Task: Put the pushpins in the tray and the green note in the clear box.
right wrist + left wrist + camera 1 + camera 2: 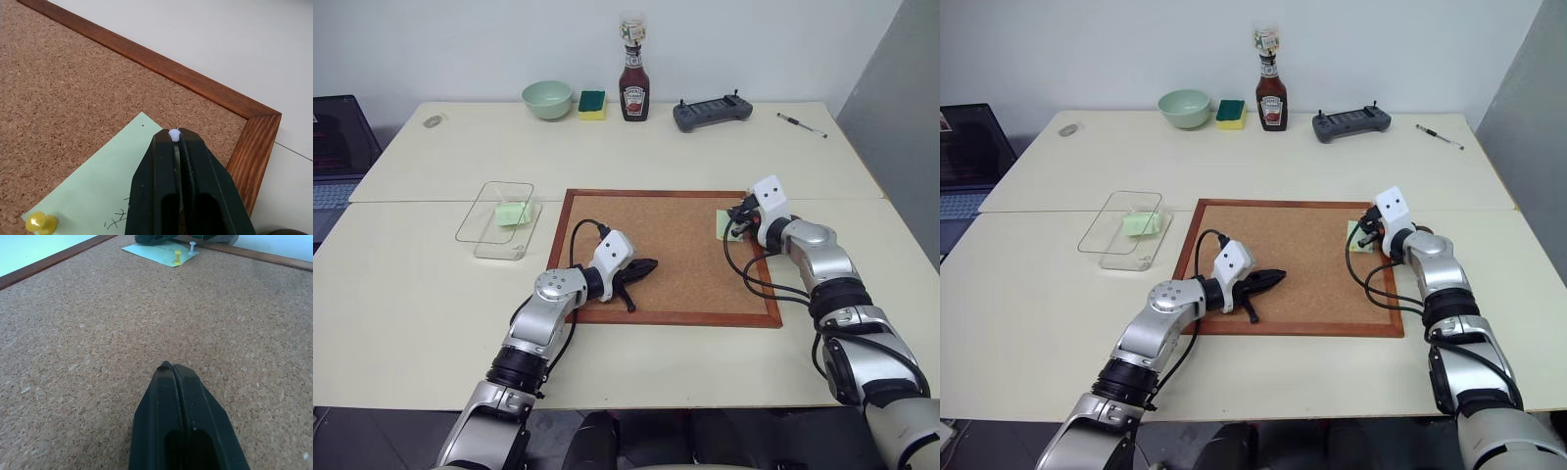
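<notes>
A pale green note (722, 225) lies on the right side of the cork board (675, 257), held by a yellow pushpin (40, 223) and a white pushpin (192, 246). My right gripper (173, 133) is over the note's corner, shut on the white pushpin's head. My left gripper (651, 264) is shut on nothing and hovers low over the board's near left part, pointing at the note. The clear box (470, 227) stands left of the board with another green note (513, 212) inside. The tray is just right of the board, mostly hidden by my right arm.
Along the table's far edge stand a mint-green bowl (547, 99), a green-and-yellow sponge (591, 104), a ketchup bottle (633, 88), a grey controller (712, 113) and a pen (801, 123). A laptop (337, 147) sits at the far left.
</notes>
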Robot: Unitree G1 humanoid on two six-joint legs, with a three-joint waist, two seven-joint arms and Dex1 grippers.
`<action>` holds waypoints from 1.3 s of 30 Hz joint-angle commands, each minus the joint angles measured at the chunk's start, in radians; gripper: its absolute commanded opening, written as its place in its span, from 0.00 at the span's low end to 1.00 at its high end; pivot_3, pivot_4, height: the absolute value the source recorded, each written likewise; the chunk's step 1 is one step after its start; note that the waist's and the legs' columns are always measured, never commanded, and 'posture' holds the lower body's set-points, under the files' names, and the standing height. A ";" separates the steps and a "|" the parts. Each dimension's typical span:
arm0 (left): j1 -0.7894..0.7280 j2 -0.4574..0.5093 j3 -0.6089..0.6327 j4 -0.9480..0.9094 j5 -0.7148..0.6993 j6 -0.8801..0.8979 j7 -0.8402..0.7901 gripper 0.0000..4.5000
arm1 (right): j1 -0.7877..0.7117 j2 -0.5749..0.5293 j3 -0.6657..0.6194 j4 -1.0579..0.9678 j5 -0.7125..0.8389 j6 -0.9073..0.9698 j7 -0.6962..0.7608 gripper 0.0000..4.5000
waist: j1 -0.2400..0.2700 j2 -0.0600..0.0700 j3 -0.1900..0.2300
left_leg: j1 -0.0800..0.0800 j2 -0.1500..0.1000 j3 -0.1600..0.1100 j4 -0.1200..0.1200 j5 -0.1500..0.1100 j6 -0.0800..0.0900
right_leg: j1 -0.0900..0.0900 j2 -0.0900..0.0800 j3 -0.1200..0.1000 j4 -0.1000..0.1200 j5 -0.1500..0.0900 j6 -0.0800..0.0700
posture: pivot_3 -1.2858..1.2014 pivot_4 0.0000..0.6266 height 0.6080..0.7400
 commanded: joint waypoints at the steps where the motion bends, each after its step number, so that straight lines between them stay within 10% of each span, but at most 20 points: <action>1: 0.032 0.004 -0.060 0.036 0.028 0.039 -0.030 0.00 | -0.009 -0.015 -0.043 -0.087 0.028 0.000 -0.011 0.01 | 0.000 0.000 0.000 | 0.000 0.000 0.000 0.000 0.000 0.000 | 0.000 0.000 0.000 0.000 0.000 0.000 | 0.52 0.24 1.00; 25: 0.042 0.004 -0.069 0.038 0.036 0.042 -0.032 0.00 | 0.017 -0.032 -0.089 -0.219 0.064 0.065 -0.028 0.01 | 0.000 0.001 0.000 | 0.000 0.000 0.000 0.000 0.000 0.000 | 0.000 0.000 0.000 0.000 0.000 0.000 | 0.52 0.24 1.00; 39: 0.034 0.001 -0.075 0.053 0.034 0.030 -0.029 0.00 | 0.274 -0.184 -0.222 -0.643 0.152 0.339 -0.038 0.01 | 0.009 0.003 -0.002 | 0.000 0.000 -0.001 -0.001 0.000 0.000 | 0.001 0.000 0.000 -0.001 0.000 0.000 | 0.52 0.24 1.00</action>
